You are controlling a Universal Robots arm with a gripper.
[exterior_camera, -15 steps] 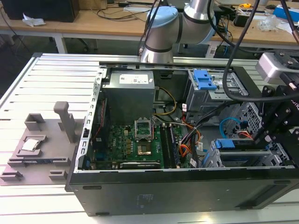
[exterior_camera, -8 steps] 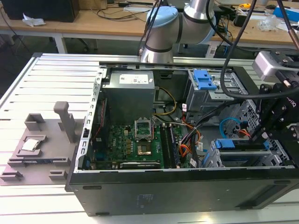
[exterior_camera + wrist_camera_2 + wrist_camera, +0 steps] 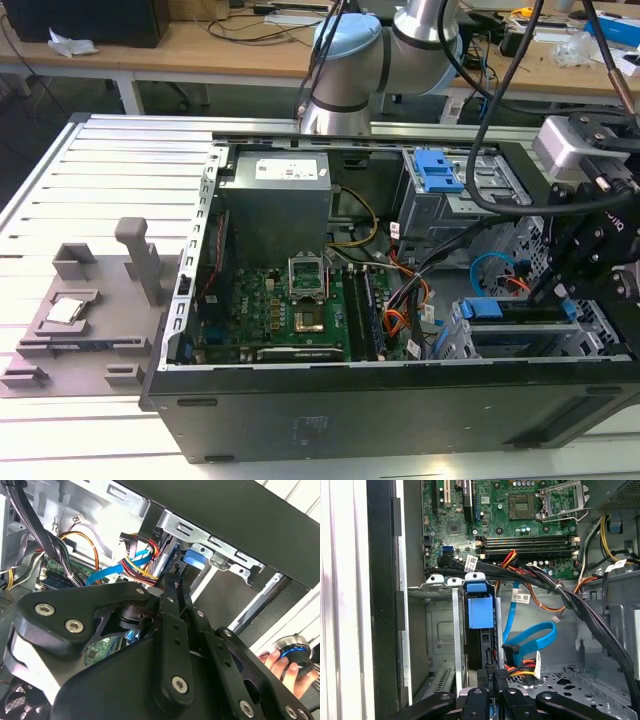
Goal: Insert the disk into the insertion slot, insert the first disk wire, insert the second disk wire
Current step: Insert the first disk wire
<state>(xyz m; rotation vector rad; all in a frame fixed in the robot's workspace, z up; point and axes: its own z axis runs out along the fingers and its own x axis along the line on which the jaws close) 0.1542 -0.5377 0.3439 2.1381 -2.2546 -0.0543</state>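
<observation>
Slatted worktop [image 3: 100, 160], computer case [image 3: 350, 420] — the disk [image 3: 480, 611] sits in the insertion slot [image 3: 440, 627]; end effector [image 3: 492, 674] beside the wires [image 3: 526, 670] — grip can't be told, cable tags [image 3: 521, 598] unreadable.

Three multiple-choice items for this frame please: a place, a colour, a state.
1. The gripper is: A over the grey tray; B at the insertion slot; C above the power supply.
2. The disk's carrier is: A red; B blue; C green.
3. The disk is: A on the table; B held aloft; C in the insertion slot.
1 B: it hangs beside the slotted disk. 2 B: the blue handle shows. 3 C: cage walls flank it.
</observation>
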